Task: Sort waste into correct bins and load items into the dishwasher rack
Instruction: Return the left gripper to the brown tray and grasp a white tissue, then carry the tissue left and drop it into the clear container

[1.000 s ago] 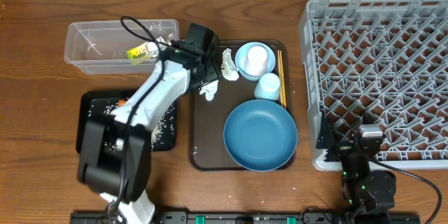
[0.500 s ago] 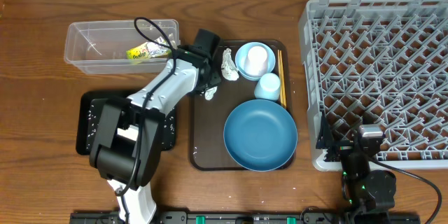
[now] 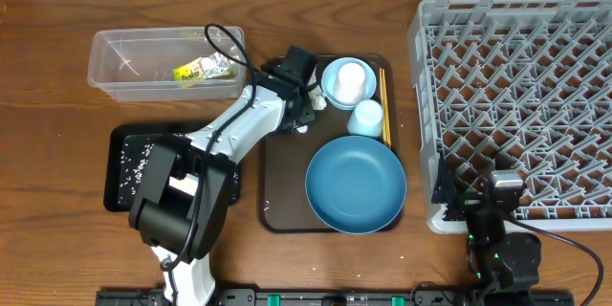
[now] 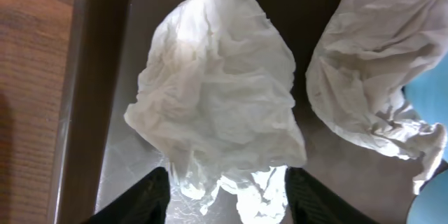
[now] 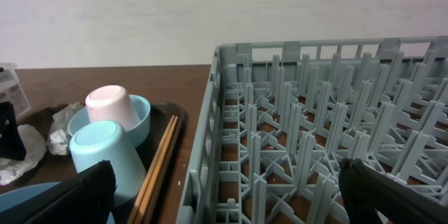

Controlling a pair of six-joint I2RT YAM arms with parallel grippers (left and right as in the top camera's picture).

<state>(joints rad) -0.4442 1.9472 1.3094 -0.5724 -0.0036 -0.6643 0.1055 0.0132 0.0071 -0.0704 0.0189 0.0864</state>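
Left gripper (image 4: pixel 229 196) hovering over far-left part of brown tray (image 3: pixel 277 191), jaws parted, straddling near edge of crumpled white tissue (image 4: pixel 217 105); tissue lying just ahead of fingertips. Right gripper (image 5: pixel 234 196) sitting wide open, far right beside dishwasher rack (image 3: pixel 516 76).

Brown serving tray (image 3: pixel 282 191) on wooden table (image 3: pixel 48 134), pale wall (image 5: pixel 210 7) behind

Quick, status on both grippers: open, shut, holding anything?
Left gripper: fingers either side of the crumpled white tissue; cannot tell if it is gripped.
Right gripper: open, holding nothing.
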